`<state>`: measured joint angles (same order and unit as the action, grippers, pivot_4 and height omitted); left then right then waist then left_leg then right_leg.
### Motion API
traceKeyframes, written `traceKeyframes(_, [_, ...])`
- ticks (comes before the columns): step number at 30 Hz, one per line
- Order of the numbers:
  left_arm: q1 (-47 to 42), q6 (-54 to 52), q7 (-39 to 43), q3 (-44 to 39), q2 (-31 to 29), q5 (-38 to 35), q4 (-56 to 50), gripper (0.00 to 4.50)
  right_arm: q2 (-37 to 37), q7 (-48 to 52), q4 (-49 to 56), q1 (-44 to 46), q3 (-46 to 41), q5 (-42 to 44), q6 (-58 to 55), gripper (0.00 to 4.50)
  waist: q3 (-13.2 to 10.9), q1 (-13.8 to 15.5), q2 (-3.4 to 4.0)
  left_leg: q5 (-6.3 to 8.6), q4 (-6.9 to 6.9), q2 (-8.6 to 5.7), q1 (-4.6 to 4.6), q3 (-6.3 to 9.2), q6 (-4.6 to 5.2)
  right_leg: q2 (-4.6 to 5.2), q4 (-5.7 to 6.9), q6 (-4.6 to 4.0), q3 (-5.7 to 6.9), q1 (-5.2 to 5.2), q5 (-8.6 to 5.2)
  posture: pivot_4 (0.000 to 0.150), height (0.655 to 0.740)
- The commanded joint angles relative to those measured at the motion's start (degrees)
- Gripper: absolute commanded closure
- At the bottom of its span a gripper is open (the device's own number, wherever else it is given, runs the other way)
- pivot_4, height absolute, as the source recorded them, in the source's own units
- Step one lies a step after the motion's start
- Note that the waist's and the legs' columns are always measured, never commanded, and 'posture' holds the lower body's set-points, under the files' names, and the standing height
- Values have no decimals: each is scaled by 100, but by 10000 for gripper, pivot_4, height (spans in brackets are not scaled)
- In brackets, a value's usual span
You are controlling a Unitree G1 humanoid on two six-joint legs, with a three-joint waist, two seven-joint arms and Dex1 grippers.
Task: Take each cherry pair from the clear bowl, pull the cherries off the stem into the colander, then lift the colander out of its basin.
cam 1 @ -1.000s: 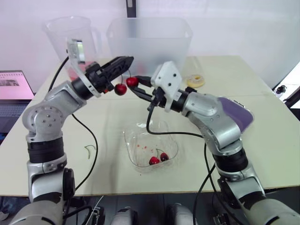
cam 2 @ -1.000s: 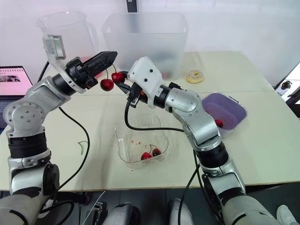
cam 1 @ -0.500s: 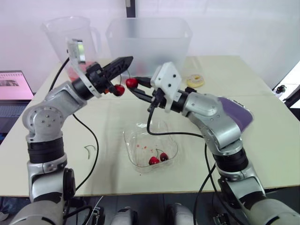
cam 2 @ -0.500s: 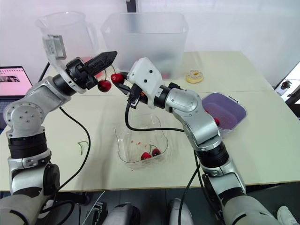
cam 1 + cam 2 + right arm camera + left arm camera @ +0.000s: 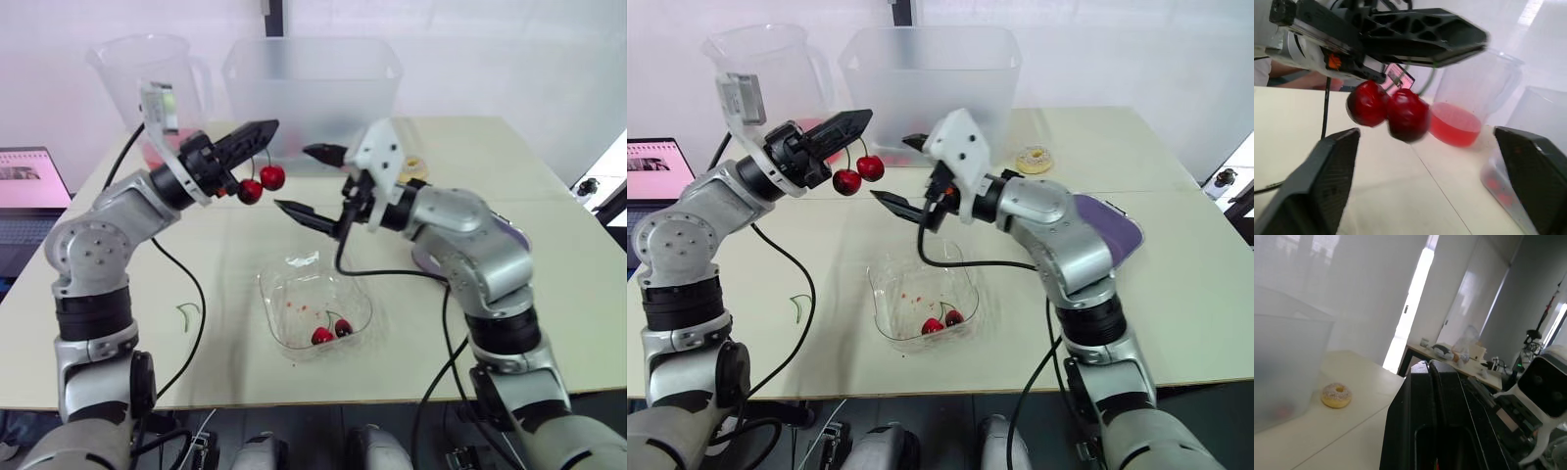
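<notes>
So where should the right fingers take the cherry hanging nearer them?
By its round body, across the middle, coming in level from the robot's right. That cherry hangs free below the left gripper, which pinches the stems above, leaving the fruit clear on that side; the right gripper stands open, facing it.

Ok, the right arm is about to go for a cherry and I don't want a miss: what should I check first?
1. Grip: left tool shut on the stem of the cherry pair: ok.
2. Both cherries hang on the stem: ok.
3. Opening: right tool open: ok.
4. Fingers around a cherry: not ok, they stop short of the pair.
5. Cherries over the colander: not ok, it sits off to the robot's right.
</notes>
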<state>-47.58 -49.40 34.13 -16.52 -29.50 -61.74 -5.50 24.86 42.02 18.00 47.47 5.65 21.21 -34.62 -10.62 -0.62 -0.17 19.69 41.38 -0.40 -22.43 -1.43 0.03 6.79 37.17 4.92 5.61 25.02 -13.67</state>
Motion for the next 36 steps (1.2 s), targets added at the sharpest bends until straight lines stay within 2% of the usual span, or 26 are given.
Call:
traceKeyframes(1, [-126,8,291,-1,-185,-11,-81,45000,315,413,145,37,-685,800,-381,373,0,-5,0,0,0,0,0,0,0,0,-1,0,0,0,0,1500,6886])
traceKeyframes(4, [-105,-57,660,86,-332,-64,-155,45000,423,751,-288,196,-1266,1891,-1133,373,0,-7,0,0,0,2,1,-1,0,-1,-1,0,1,0,0,1500,6886])
traceKeyframes(6, [-44,-127,1014,182,-458,-115,-255,45000,663,1191,-570,328,-1290,2459,-1801,373,-1,-9,1,0,0,3,2,-1,0,-1,-1,0,1,-2,0,1500,6886])
traceKeyframes(8, [22,-184,1320,306,-552,-138,-382,45000,631,1146,-805,446,-1293,2826,-2300,373,-1,-12,1,0,-1,3,2,-1,1,-1,-2,0,1,-1,0,1500,6886])
traceKeyframes(11, [98,-272,1569,438,-566,-230,-610,45000,277,894,-899,553,-1013,2895,-2497,373,-1,-23,1,0,-4,5,3,-2,1,-1,-1,0,0,-1,0,1500,6886])
traceKeyframes(16, [127,-309,1490,474,-468,-296,-760,45000,-254,527,-899,646,-902,3044,-2672,373,-1,-2,2,0,-4,4,3,-2,1,1,-1,0,0,1,0,1500,6886])
traceKeyframes(24, [161,-302,1352,448,-443,-356,-831,45000,-539,246,-753,553,-802,3292,-2938,373,-1,-12,1,0,0,1,2,4,1,1,0,0,0,-4,0,1500,6886])
traceKeyframes(25, [153,-291,1338,454,-435,-354,-829,45000,-545,232,-735,543,-769,3293,-2946,6340,-1,-13,1,0,0,2,2,4,1,0,0,0,0,-4,0,1500,6886])
traceKeyframes(26, [147,-283,1328,459,-430,-354,-828,45000,-549,217,-722,536,-752,3300,-2956,9420,-1,-14,1,0,0,2,2,4,1,0,1,0,0,-4,0,1500,6886])
traceKeyframes(29, [141,-269,1308,467,-416,-353,-828,45000,-541,169,-697,518,-744,3334,-2966,22554,-1,-6,2,0,-1,2,2,3,1,0,1,0,0,-4,0,1500,6886])
traceKeyframes(36, [108,-217,1334,499,-416,-266,-767,45000,-477,10,-587,443,-925,3690,-3137,22554,-1,-8,2,0,-1,1,2,3,1,0,0,0,0,-4,0,1500,6886])
